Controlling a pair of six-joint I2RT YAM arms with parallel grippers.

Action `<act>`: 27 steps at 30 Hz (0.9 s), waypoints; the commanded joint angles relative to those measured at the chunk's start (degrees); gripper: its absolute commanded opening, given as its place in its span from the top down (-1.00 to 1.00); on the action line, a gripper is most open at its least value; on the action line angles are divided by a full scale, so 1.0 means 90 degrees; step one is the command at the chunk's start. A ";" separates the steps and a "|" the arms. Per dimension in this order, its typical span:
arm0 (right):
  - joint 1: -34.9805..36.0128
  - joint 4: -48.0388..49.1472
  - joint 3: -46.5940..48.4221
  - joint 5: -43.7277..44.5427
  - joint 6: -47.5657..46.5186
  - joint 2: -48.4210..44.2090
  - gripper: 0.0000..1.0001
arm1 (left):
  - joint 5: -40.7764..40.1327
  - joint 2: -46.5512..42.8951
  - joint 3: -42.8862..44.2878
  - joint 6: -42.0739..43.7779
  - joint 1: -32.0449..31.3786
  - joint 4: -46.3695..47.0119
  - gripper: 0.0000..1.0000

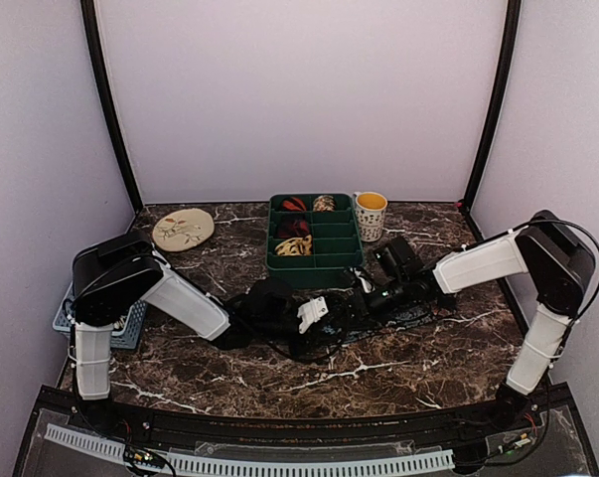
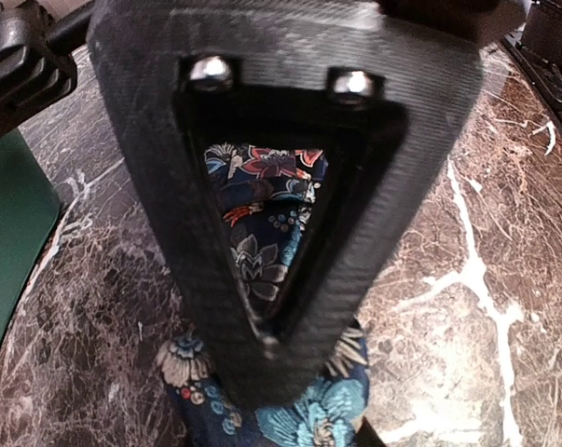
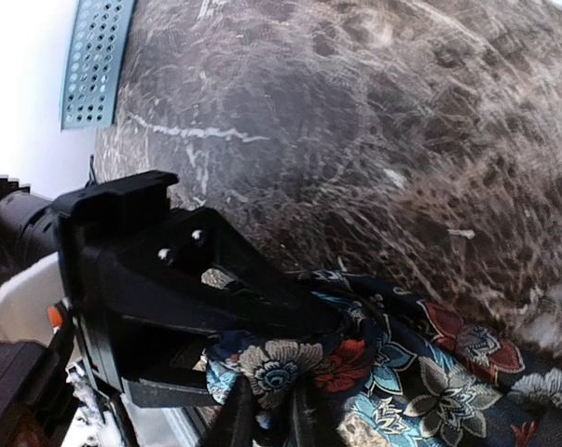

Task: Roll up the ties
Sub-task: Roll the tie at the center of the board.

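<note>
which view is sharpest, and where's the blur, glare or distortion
top external: even light, sharp throughout; left wrist: the left gripper finger looms huge, stretched by the close lens, screws glinting, tie clear through its window; right wrist: upper left edge blown white, marble table soft, tie sharpest

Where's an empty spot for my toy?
The brown marble table is bare along its near edge and right of the white patterned mug. The middle is crowded: left gripper and right gripper at the dark floral tie, green divided tray behind.
</note>
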 commanded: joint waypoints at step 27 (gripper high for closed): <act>-0.1019 0.0332 -0.1315 0.0421 -0.0540 0.0506 1.00 | 0.0071 0.0972 -0.0444 -0.1902 -0.0086 0.3521 -0.70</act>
